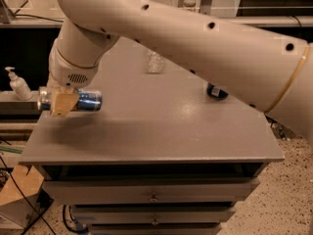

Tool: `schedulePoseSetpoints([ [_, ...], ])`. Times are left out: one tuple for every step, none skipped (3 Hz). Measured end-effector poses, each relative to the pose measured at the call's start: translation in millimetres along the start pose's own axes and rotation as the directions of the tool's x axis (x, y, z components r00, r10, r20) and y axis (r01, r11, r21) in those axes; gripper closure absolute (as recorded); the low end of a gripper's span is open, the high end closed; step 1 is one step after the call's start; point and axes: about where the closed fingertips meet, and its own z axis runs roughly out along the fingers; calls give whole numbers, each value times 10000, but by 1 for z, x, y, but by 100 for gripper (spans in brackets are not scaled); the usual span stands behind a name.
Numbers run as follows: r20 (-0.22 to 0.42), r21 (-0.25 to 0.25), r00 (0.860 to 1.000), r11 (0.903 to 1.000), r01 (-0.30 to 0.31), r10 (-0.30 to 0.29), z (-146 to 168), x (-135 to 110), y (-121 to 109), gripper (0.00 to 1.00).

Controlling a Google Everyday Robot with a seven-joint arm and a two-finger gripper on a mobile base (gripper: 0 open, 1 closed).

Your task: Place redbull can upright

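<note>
The redbull can (pixel 84 101) is a slim blue-and-silver can, held lying horizontal above the left end of the grey tabletop (pixel 161 126). My gripper (pixel 62 104) hangs from the big white arm and is shut on the can near its silver end, which sticks out to the left. The tan fingers (pixel 63 103) cover the can's middle. The can casts a shadow on the table below it, so it is lifted off the surface.
A clear plastic bottle (pixel 154 61) stands at the back middle of the table. A dark-blue soda can (pixel 215 91) sits at the right, partly hidden by my arm. A soap dispenser (pixel 18 84) stands left of the table. Drawers are below the front edge.
</note>
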Motion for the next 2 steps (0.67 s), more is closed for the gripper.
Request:
schedulePoseSetpoints([
  [1598,1061,9863,9941,233,-402,-32,0,-12,100],
  [3211,2047,9430,9786,209,-873,-61,3,-23,100],
])
